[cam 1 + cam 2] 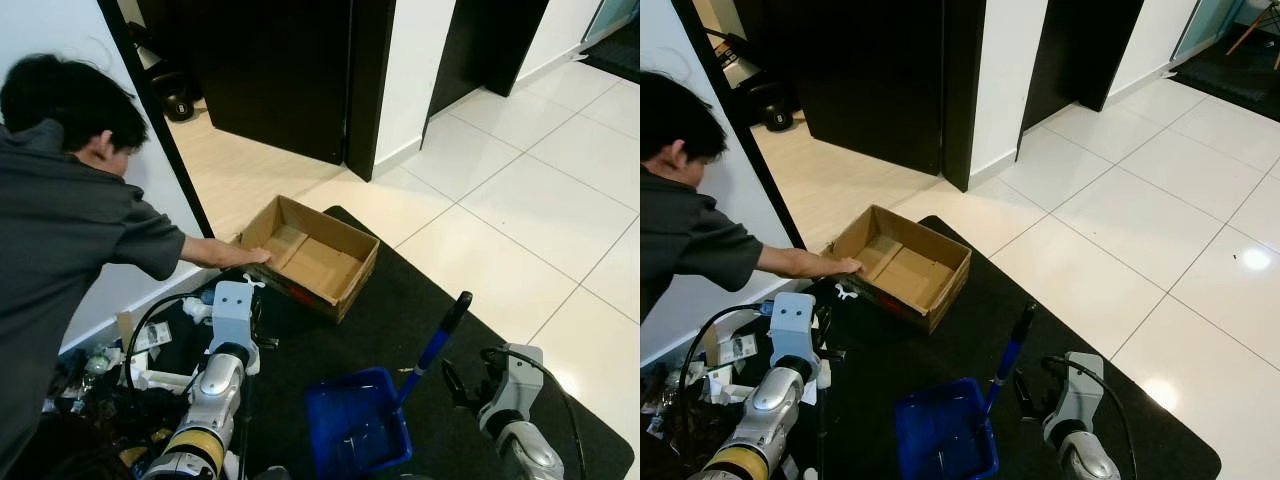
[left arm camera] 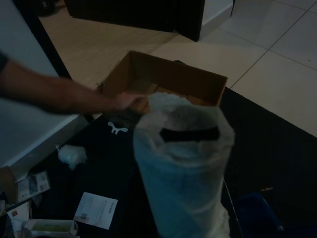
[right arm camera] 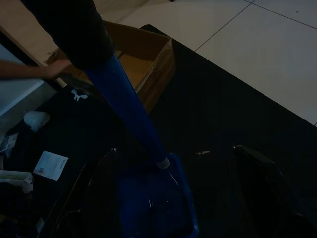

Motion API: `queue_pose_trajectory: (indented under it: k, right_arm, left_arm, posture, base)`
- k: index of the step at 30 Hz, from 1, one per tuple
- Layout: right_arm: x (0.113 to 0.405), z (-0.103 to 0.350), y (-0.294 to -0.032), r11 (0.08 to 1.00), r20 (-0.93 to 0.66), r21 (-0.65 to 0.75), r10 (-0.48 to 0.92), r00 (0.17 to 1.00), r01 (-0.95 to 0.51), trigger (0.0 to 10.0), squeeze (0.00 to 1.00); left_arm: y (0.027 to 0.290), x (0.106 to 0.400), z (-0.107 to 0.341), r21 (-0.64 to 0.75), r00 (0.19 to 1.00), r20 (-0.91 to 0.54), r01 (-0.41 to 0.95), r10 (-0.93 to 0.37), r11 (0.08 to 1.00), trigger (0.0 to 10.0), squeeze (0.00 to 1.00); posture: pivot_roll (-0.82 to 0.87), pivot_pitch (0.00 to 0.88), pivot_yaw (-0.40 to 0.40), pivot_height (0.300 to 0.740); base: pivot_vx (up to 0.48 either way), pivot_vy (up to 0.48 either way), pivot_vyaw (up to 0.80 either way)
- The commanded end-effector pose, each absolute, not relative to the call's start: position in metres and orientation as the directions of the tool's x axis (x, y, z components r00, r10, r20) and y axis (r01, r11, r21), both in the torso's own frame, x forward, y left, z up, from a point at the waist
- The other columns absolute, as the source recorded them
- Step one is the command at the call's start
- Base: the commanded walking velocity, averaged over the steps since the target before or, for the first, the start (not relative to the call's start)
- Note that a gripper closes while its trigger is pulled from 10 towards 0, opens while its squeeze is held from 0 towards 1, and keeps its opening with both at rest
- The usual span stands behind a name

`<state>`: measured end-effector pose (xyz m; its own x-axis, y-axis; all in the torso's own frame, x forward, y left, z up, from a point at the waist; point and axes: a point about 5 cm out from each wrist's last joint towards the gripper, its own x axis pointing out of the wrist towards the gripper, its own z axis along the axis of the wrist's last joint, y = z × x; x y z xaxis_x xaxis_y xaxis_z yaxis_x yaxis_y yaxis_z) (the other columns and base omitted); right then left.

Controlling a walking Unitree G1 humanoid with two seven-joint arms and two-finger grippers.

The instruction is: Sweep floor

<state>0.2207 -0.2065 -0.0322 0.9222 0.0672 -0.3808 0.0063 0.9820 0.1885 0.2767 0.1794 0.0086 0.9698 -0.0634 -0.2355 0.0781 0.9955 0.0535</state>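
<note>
Your two silver arms sit at the bottom edge of the head views. Your left gripper (image 1: 232,310), at lower left, reaches forward over the black mat (image 1: 400,310); in its wrist view a pale plastic-wrapped object (image 2: 182,163) stands right in front of the lens, but you cannot tell whether the jaws are open or shut, or whether they grip it. Your right gripper (image 1: 470,385), at lower right, is raised just beside the blue dustpan handle (image 1: 435,345). That handle crosses the right wrist view from upper left toward the centre, with one black finger (image 3: 262,183) at the lower right of that picture, apart from the handle. Those jaws are not closed on anything.

You'll find the blue dustpan (image 1: 357,425) lying on the mat at bottom centre, between your two arms, with its handle tilting up to the right.

Beyond it, in the middle of the frame, an open cardboard box (image 1: 312,255) rests on the mat's far edge. From the left, a person in a grey shirt (image 1: 60,240) leans in with an arm stretched out, the hand (image 1: 258,256) resting on the box's near left rim. Papers and small clutter (image 1: 150,338) lie at lower left beside your left arm.
</note>
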Motion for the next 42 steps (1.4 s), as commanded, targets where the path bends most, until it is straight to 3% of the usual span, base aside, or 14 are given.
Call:
queue_pose_trajectory:
  k: [1, 42]
  right_arm:
    - [0.2207, -0.0323, -0.2096, 0.981, -0.388, 0.194, 0.057, 0.92, 0.021, 10.0, 0.0]
    - [0.2216, -0.0321, -0.21, 0.981, -0.39, 0.194, 0.057, 0.919, 0.022, 10.0, 0.0]
  left_arm:
    - [0.1835, 0.2447, -0.029, 0.035, 0.898, -0.439, 0.04, -0.02, 0.999, 10.0, 0.0]
    - [0.1829, 0.2455, -0.0288, 0.035, 0.897, -0.441, 0.039, -0.02, 0.999, 10.0, 0.0]
  posture:
    - [0.03, 0.103, -0.029, 0.74]
    - [0.03, 0.098, -0.031, 0.74]
  base:
    - [0.0, 0.0, 0.0]
    - [0.0, 0.0, 0.0]
